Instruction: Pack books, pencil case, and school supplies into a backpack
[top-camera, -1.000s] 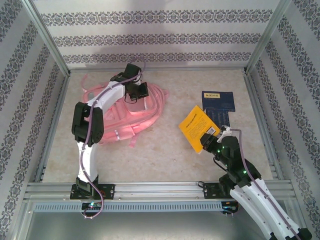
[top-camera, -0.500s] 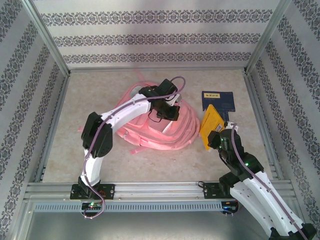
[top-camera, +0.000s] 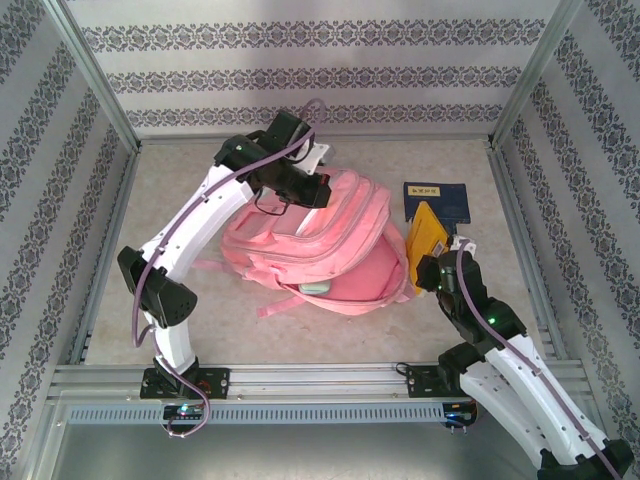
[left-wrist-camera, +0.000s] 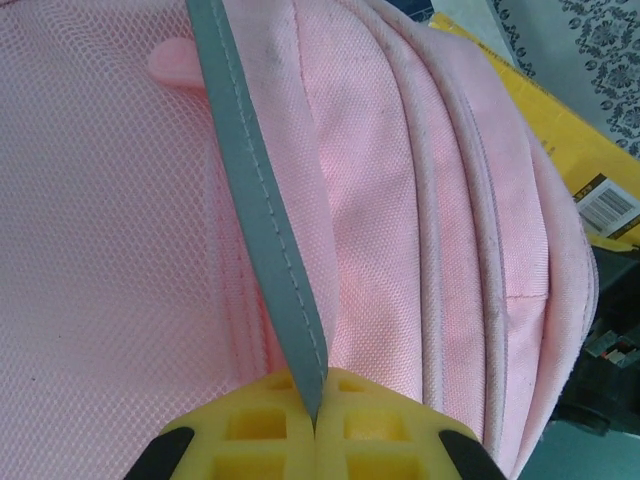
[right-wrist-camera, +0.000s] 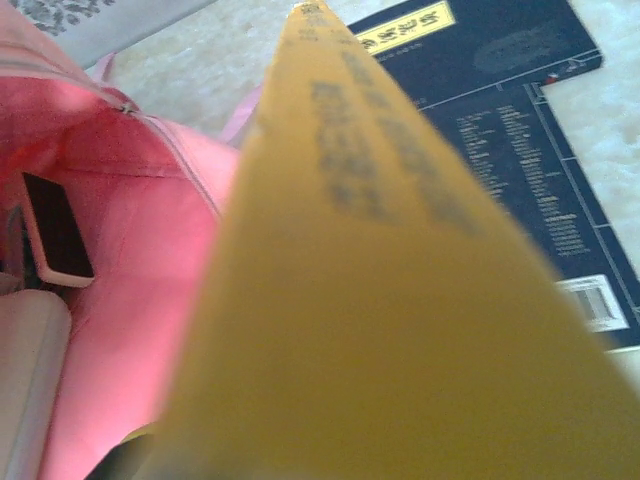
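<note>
The pink backpack (top-camera: 335, 235) lies mid-table with its mouth gaping toward the front right. My left gripper (top-camera: 316, 190) is at the bag's back top corner, its yellow fingers (left-wrist-camera: 390, 425) shut on a grey strap (left-wrist-camera: 262, 200) of the backpack (left-wrist-camera: 420, 200). A pale mint pencil case (top-camera: 315, 288) shows inside the mouth. My right gripper (top-camera: 430, 268) is shut on the yellow book (top-camera: 424, 238), held on edge just right of the opening. In the right wrist view the yellow book (right-wrist-camera: 380, 300) hides the fingers. A navy book (top-camera: 437, 200) lies flat behind.
In the right wrist view the bag's pink interior (right-wrist-camera: 130, 280) holds a small dark flat item with a pale pink rim (right-wrist-camera: 57, 230). Patterned walls and metal rails enclose the table on three sides. Bare tabletop (top-camera: 170, 190) lies left of the bag.
My left arm has risen, pulling the backpack up by its strap so its mouth gapes. My right gripper turned the yellow book on edge and brought it beside the bag.
</note>
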